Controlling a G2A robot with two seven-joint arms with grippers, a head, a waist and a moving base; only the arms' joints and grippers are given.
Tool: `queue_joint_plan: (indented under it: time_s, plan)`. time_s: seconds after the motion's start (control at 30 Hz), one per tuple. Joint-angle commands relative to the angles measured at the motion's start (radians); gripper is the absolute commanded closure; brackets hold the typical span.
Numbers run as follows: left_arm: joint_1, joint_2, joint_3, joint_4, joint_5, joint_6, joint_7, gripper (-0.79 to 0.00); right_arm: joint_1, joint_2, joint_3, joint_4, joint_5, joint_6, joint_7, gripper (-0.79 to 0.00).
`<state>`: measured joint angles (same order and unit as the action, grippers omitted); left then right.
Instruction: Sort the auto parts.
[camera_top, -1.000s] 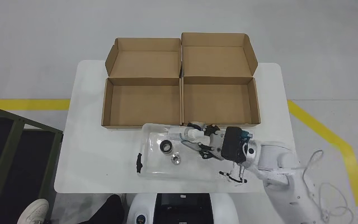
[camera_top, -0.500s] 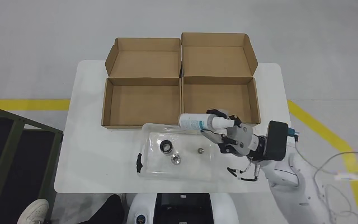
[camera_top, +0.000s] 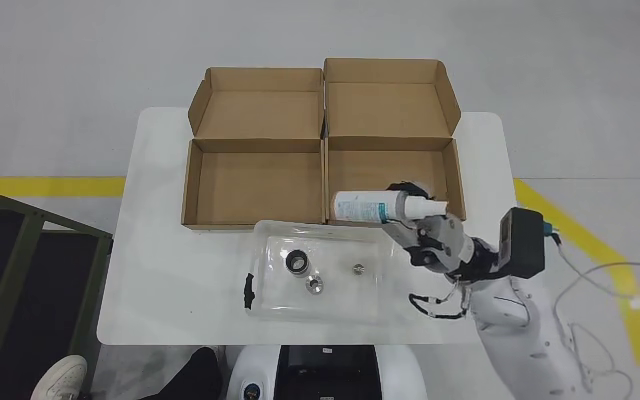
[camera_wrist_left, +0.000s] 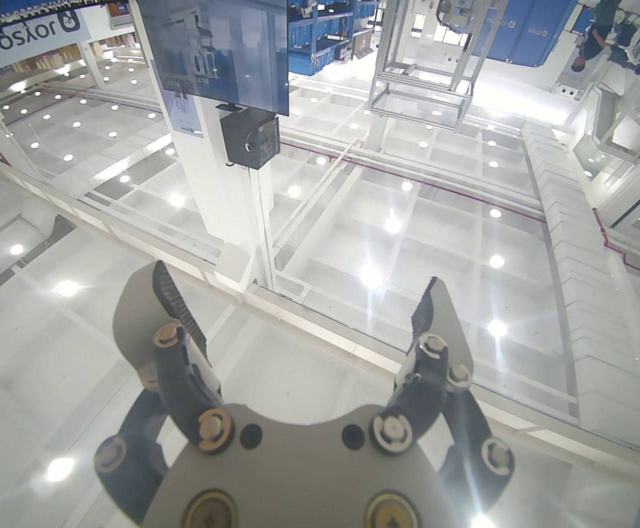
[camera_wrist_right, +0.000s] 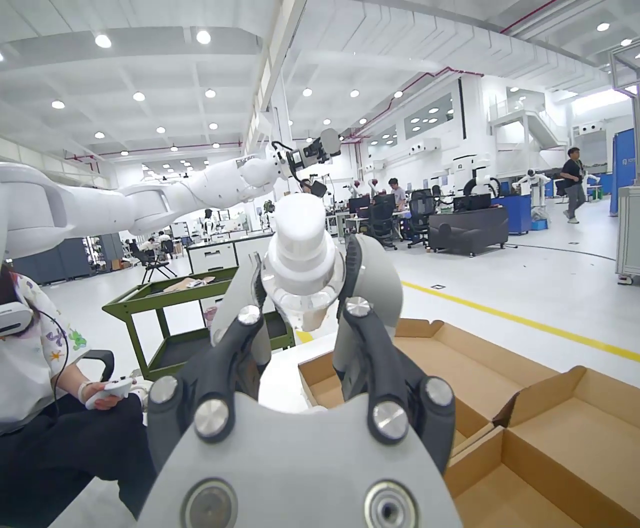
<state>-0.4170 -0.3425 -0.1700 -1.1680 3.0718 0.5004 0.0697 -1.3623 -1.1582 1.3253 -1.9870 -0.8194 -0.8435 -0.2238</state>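
My right gripper (camera_top: 417, 216) is shut on the neck of a white bottle with a teal label (camera_top: 368, 207). It holds the bottle on its side, in the air above the front wall of the right cardboard box (camera_top: 393, 186). In the right wrist view the bottle's white cap (camera_wrist_right: 300, 245) sits between the fingers (camera_wrist_right: 370, 280), with the open boxes (camera_wrist_right: 505, 380) below. A clear tray (camera_top: 275, 238) holds a dark ring part (camera_top: 297, 262), a small metal part (camera_top: 315, 285) and a small bolt (camera_top: 357, 267). My left gripper (camera_wrist_left: 295, 295) points at the ceiling, open, with nothing in it.
The left cardboard box (camera_top: 255, 186) stands open beside the right one, both with lids folded back. A black strap (camera_top: 248, 290) hangs at the tray's left end. The white table (camera_top: 150, 260) is bare left of the tray. The raised left arm (camera_wrist_right: 200, 192) shows far off.
My right gripper has lifted the bottle out of the clear tray and carried it right and back, up to the right box's front wall. The small bolt came into sight in the tray.
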Motion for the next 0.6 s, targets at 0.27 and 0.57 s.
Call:
queue_joint_plan:
  time_s: [0.27, 0.57]
  plan:
    - [0.0, 0.0, 0.0, 0.0, 0.0, 0.0, 0.0, -0.785, 0.036, -0.005, -0.022, 0.04, 0.04, -0.032, 0.009, 0.0]
    - [0.0, 0.0, 0.0, 0.0, 0.0, 0.0, 0.0, -0.785, 0.041, -0.007, -0.028, 0.033, -0.079, 0.071, 0.074, 0.0]
